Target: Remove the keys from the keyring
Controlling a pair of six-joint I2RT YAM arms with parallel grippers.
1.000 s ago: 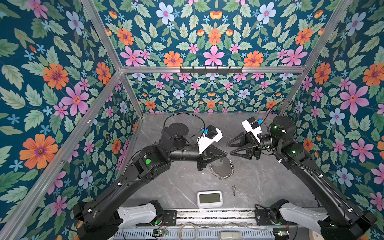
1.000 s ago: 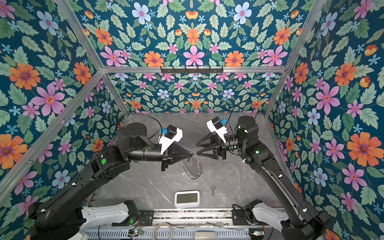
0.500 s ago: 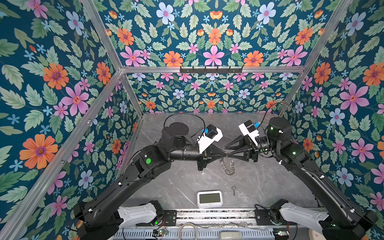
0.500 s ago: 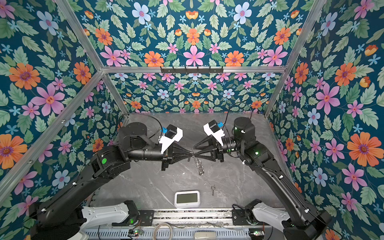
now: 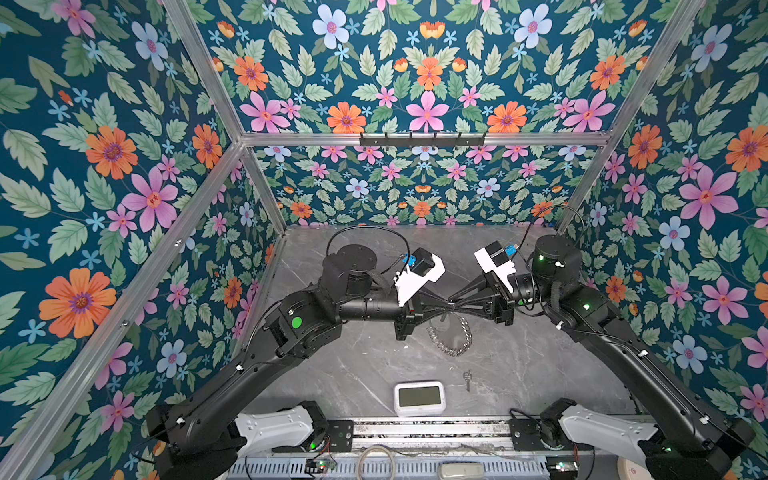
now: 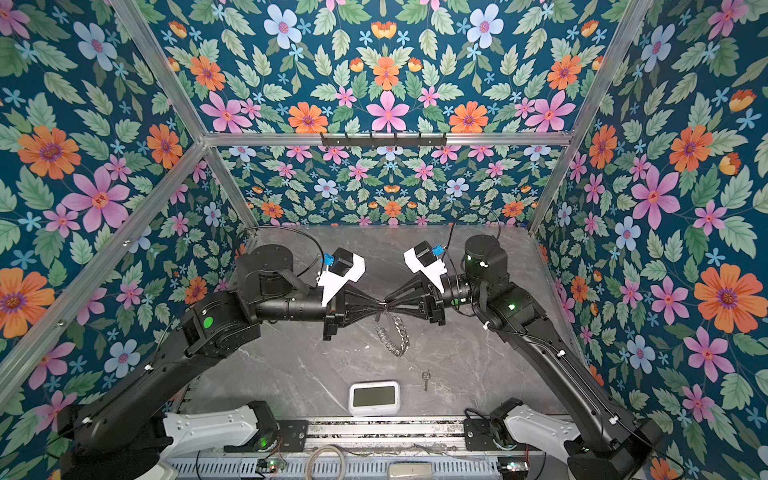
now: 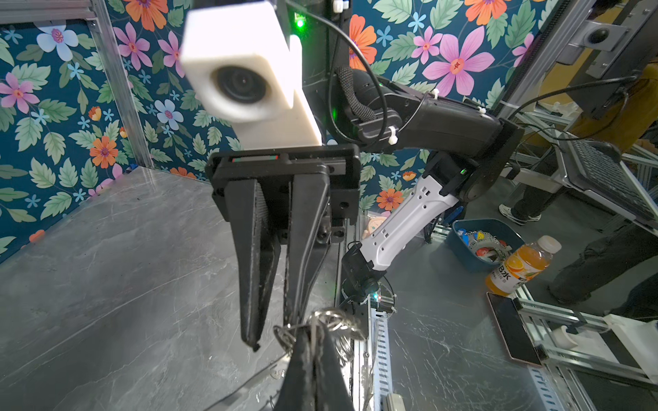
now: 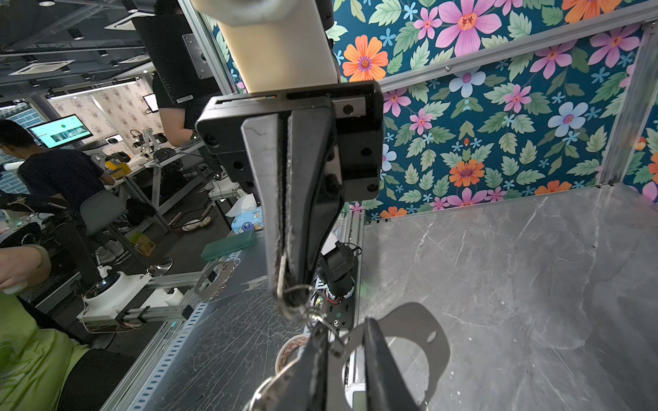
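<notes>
— Well, where is the keyring?

— Up in the air, over the middle of the surface. In both top views the keyring hangs just below the spot where the two claws meet tip to tip, and it looks clear of the grey marble.

— What has hold of it?

— The left claw is clenched on it. In the right wrist view its fingers are pressed flat together, and in the left wrist view a bunch of small silver rings sits right at its tip. A slim silver piece shows between those fingers. Key or ring, I cannot tell.

— And the right claw?

— The right claw comes in from the opposite side, nose to nose with the left one. Its jaws stand a narrow gap apart around the rings, and the translucent grey plate hangs by one of its fingers. Whether it pinches anything, I cannot tell.

— Is any key off?

— One key lies flat on the surface, well apart from the keyring and nearer the front rail. It is just beside the white clock, on the right arm's side, not touching it.

— And the other key?

— Too small to pick out among the rings.
</notes>
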